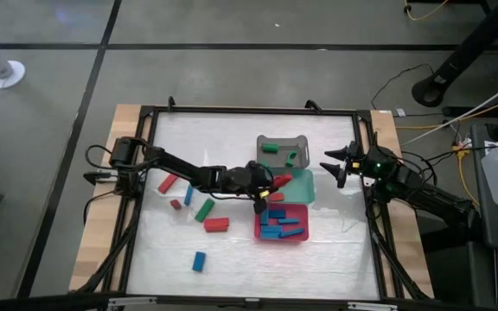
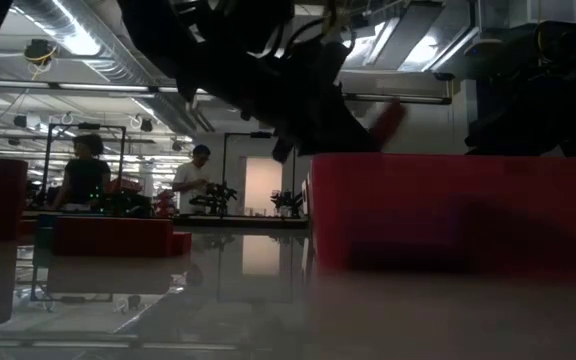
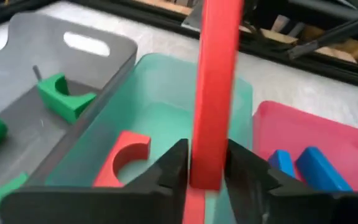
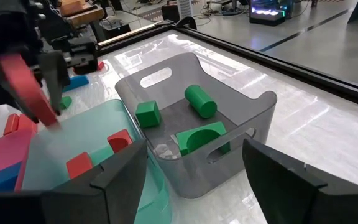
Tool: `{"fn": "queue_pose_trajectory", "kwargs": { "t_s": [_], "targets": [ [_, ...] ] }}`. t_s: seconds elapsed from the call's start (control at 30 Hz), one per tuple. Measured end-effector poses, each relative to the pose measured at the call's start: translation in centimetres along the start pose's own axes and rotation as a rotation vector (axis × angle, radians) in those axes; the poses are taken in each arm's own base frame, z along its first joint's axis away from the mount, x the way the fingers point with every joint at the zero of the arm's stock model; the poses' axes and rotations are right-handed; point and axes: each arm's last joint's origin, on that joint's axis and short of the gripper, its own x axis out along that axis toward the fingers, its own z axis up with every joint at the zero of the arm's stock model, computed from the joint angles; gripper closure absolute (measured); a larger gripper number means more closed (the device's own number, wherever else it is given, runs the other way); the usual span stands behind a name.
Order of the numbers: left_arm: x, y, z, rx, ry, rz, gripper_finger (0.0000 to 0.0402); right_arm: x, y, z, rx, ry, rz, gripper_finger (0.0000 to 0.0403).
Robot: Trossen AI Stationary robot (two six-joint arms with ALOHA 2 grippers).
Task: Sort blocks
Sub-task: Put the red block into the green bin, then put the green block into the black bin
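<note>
Left claw [image 3: 205,177] | grips red bar [image 3: 215,93]; above teal tray [image 3: 160,81]

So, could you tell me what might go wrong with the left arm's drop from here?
1. The left tool holds the red bar at a slant over the teal tray, close to the red tray of blue blocks; released, it could topple across the shared wall.
2. It may land on the red arch and rest tilted.
</note>
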Motion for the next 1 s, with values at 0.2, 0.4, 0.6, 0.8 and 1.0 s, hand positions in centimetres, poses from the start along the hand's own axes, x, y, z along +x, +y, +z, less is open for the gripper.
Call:
{"fn": "queue_pose_trajectory", "kwargs": {
  "t_s": [0.2,0.4,0.6,0.8,1.0],
  "targets": [
    [0.0,0.3,0.0,-0.104,0.014,0.014,0.0248,0.0,0.0,0.0,0.0,0.0,0.0,0.0139],
    [-3.6,0.5,2.4,-0.037,0.129,0.034,0.0225,0.0,0.0,0.0,0.0,0.0,0.0,0.0139],
    [-10.3,1.2,3.9,-0.153,0.372,0.131,0.0234,0.0,0.0,0.0,0.0,0.0,0.0,0.0139],
    [-14.8,0.9,2.3,-0.385,0.628,0.324,0.0236,0.0,0.0,0.0,0.0,-0.001,0.0,0.0139],
    [-15.8,0.0,0.3,-0.44,0.804,0.408,0.0236,0.0,0.0,0.0,0.0,0.0,0.0,0.0139]
  ]
}}
